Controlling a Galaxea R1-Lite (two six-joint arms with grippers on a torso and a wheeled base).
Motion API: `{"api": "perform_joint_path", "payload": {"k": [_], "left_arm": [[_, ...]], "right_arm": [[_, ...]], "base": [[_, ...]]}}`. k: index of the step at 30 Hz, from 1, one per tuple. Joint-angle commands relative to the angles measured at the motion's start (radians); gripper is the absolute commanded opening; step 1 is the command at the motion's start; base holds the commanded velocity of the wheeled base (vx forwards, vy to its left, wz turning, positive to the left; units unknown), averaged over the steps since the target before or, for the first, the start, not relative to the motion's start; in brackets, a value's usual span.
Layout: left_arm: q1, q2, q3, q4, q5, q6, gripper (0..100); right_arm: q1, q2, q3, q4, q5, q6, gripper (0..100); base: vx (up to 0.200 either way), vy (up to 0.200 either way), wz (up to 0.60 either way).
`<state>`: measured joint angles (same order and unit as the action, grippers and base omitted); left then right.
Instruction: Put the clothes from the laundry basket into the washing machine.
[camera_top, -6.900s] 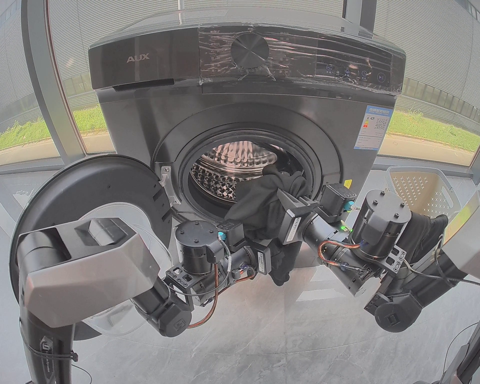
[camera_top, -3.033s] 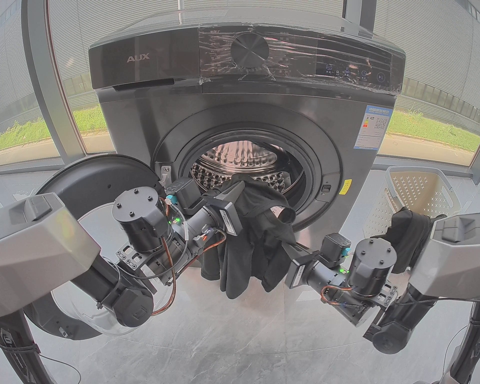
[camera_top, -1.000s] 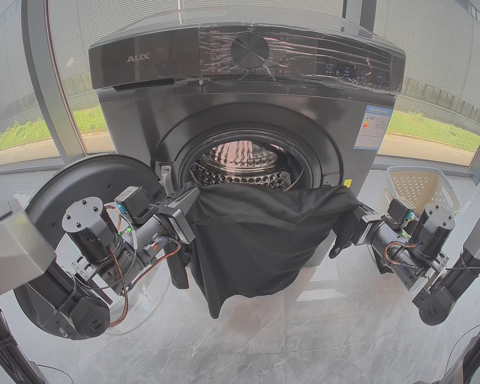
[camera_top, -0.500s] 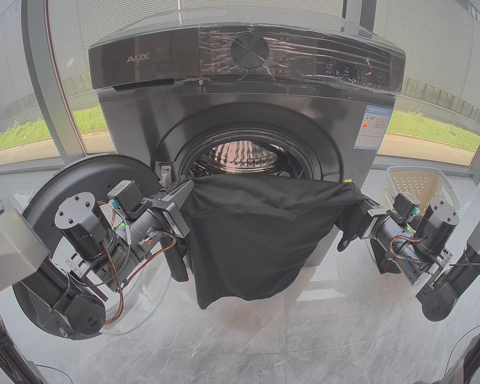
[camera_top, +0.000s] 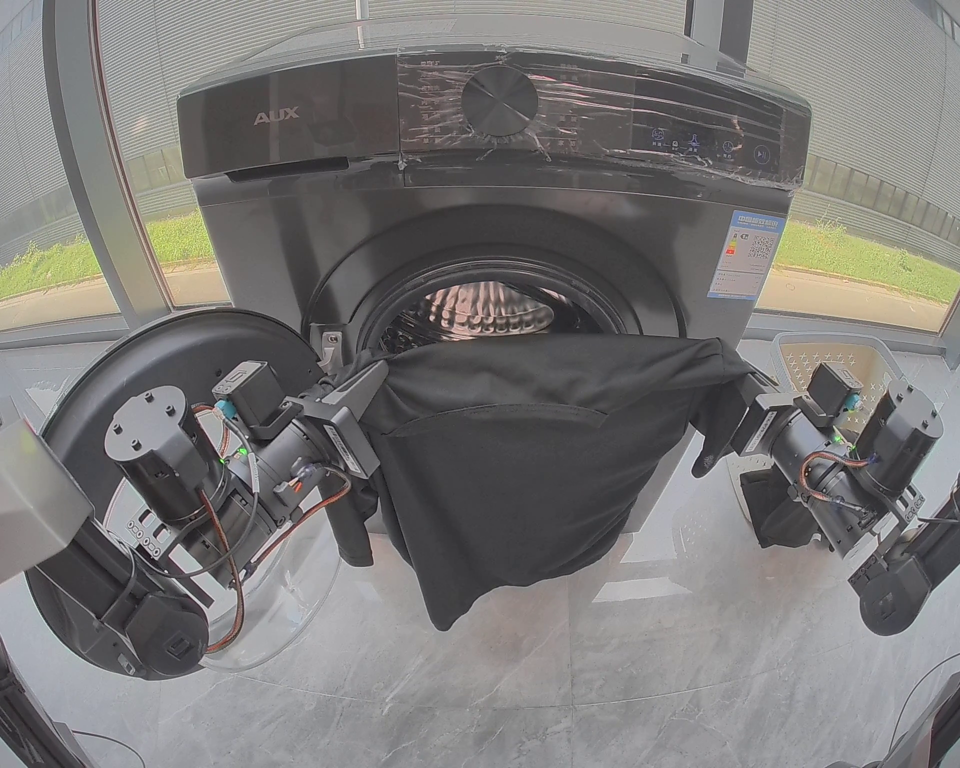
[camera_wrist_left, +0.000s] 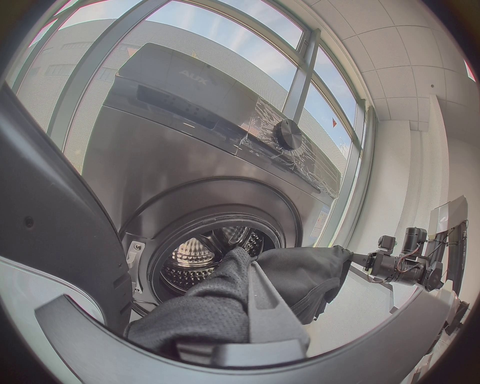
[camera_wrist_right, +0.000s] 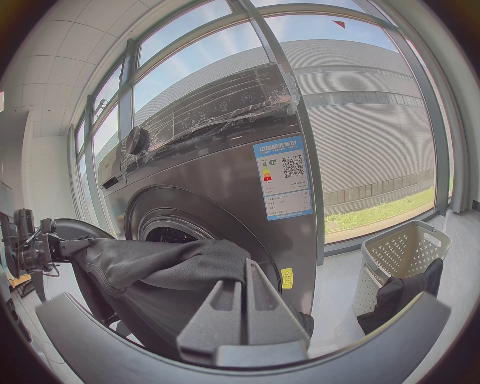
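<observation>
A black shirt (camera_top: 520, 450) hangs spread wide in front of the washing machine's round opening (camera_top: 485, 312), covering its lower half. My left gripper (camera_top: 372, 385) is shut on the shirt's left shoulder, my right gripper (camera_top: 742, 395) is shut on its right shoulder. The left wrist view has cloth (camera_wrist_left: 210, 305) bunched against the fingers (camera_wrist_left: 270, 310), with the steel drum (camera_wrist_left: 192, 260) behind. In the right wrist view the shirt (camera_wrist_right: 165, 267) stretches away from the closed fingers (camera_wrist_right: 250, 310). The white laundry basket (camera_wrist_right: 400, 260) stands to the machine's right with another black garment (camera_wrist_right: 405, 295) hanging over its rim.
The machine's door (camera_top: 190, 380) stands swung open at the left, just behind my left arm. Grey tiled floor (camera_top: 560, 690) lies in front. Windows surround the machine (camera_top: 500, 180).
Both grippers pulled the shirt out from a bunch into a wide sheet. Over the last second the right gripper rose and drew farther right, lifting the shirt's top edge.
</observation>
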<state>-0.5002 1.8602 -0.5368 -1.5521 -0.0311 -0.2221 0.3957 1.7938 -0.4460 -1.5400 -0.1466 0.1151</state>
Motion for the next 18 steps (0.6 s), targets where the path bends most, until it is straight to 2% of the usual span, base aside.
{"api": "perform_joint_path", "payload": {"k": [1, 7, 10, 11, 13, 15, 18], "left_arm": [[0.000, 0.001, 0.000, 0.000, 0.000, 0.000, 0], [-0.001, -0.001, 0.000, 0.000, 0.005, 0.001, 0], [-0.001, 0.001, 0.001, 0.000, 0.014, 0.030, 0], [0.002, 0.007, 0.001, 0.000, 0.025, 0.055, 0], [0.008, 0.013, -0.003, 0.000, 0.046, 0.076, 0], [0.008, 0.016, -0.005, 0.000, 0.068, 0.086, 0], [0.003, 0.014, -0.005, 0.000, 0.072, 0.087, 0]], "right_arm": [[-0.005, -0.007, 0.001, 0.000, 0.001, -0.002, 0], [-0.012, -0.007, 0.001, 0.001, 0.001, -0.002, 0], [-0.014, -0.007, 0.003, 0.001, 0.001, -0.002, 0], [-0.014, -0.005, 0.001, 0.001, 0.001, -0.002, 0], [-0.014, -0.005, 0.001, 0.000, 0.001, -0.002, 0], [-0.017, -0.005, 0.000, 0.000, 0.001, -0.002, 0], [-0.028, -0.005, -0.002, 0.000, 0.001, -0.002, 0]], "base": [[0.000, 0.000, 0.00], [0.000, 0.000, 0.00], [0.000, 0.000, 0.00], [0.000, 0.000, 0.00], [0.000, 0.000, 0.00], [0.000, 0.000, 0.00], [0.000, 0.000, 0.00]]}}
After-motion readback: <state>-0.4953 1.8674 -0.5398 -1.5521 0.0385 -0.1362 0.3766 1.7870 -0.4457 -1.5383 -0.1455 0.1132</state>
